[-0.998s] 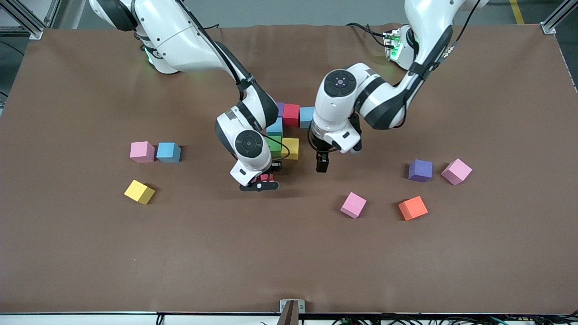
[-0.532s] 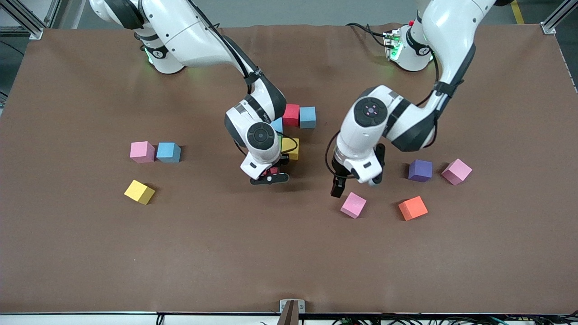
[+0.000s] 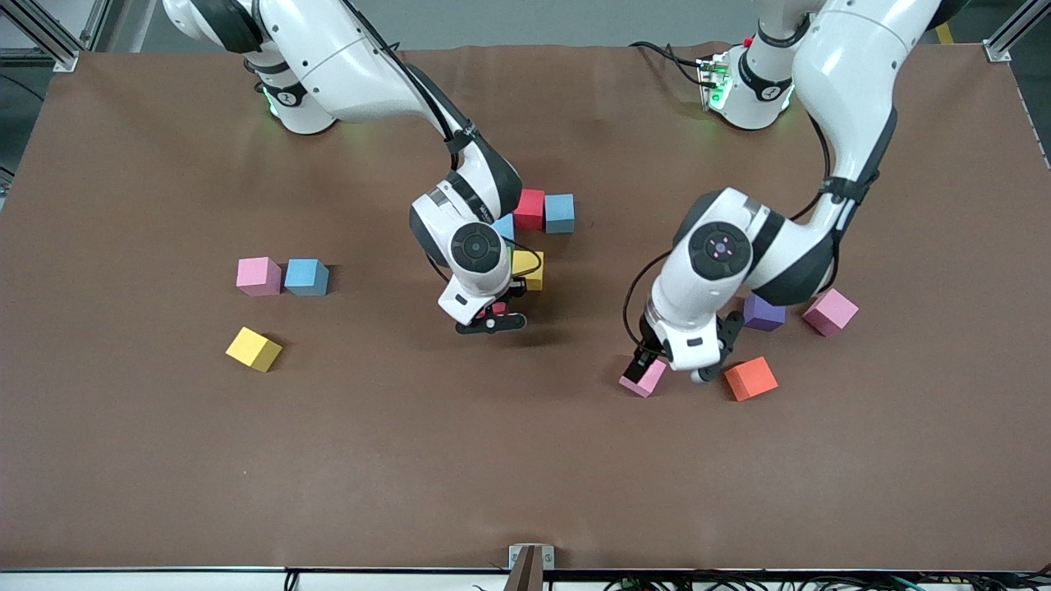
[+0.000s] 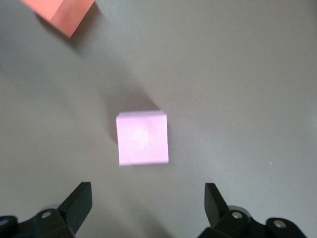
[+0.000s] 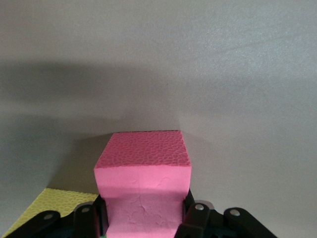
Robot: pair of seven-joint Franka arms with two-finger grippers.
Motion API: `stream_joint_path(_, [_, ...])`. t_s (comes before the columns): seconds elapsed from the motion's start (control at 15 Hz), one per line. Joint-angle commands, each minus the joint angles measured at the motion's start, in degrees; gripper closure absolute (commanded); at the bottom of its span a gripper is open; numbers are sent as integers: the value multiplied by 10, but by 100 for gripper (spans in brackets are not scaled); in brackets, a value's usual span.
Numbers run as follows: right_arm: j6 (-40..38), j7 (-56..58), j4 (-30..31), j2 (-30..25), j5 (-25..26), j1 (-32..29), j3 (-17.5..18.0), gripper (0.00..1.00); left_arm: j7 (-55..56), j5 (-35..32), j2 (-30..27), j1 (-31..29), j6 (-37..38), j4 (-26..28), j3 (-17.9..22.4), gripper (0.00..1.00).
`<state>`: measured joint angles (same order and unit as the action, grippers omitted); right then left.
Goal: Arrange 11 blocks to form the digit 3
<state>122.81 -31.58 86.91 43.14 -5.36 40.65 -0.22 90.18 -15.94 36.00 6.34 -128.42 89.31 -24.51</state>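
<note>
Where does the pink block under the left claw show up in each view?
Front view: pink block on the table, partly covered by the left claw, beside the orange block.
Left wrist view: pink block mid-picture, ahead of the open left claw.
Right wrist view: not in it.
Shared landmark: the orange block.

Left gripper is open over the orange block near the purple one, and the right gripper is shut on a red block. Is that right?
Not quite. The left gripper is open over a pink block, as the left wrist view shows; the orange block lies beside it. The right gripper is indeed shut on a red block.
</note>
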Motion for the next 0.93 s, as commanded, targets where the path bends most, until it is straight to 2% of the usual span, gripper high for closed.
stream_joint_path(0.0, [-8, -33, 10, 7, -6, 7, 4, 61, -30, -5, 60, -7, 12, -67, -4, 0])
stream_joint_path(0.2, [-8, -46, 10, 7, -6, 4, 14, 59, -43, 24, 102, -20, 13, -115, 1, 0])
stream_joint_path(0.47, [-10, -46, 10, 6, -6, 2, 18, 59, -49, 36, 114, -20, 13, -114, 2, 0])
stream_joint_path(0.6, [-14, -46, 10, 5, -6, 2, 18, 59, -40, 65, 114, -20, 13, -113, 3, 0])
stream_joint_path(0.73, [-14, -46, 9, 5, -6, 2, 18, 53, -16, 78, 112, -20, 32, -110, 8, 0])
stream_joint_path(0.8, [-16, -48, 6, 5, -6, 2, 18, 31, -12, 77, 113, -18, 40, -110, 9, 0])
stream_joint_path(0.86, [-23, -48, 3, 2, -7, 0, 18, 0, -12, 77, 114, -17, 40, -108, 9, 0])
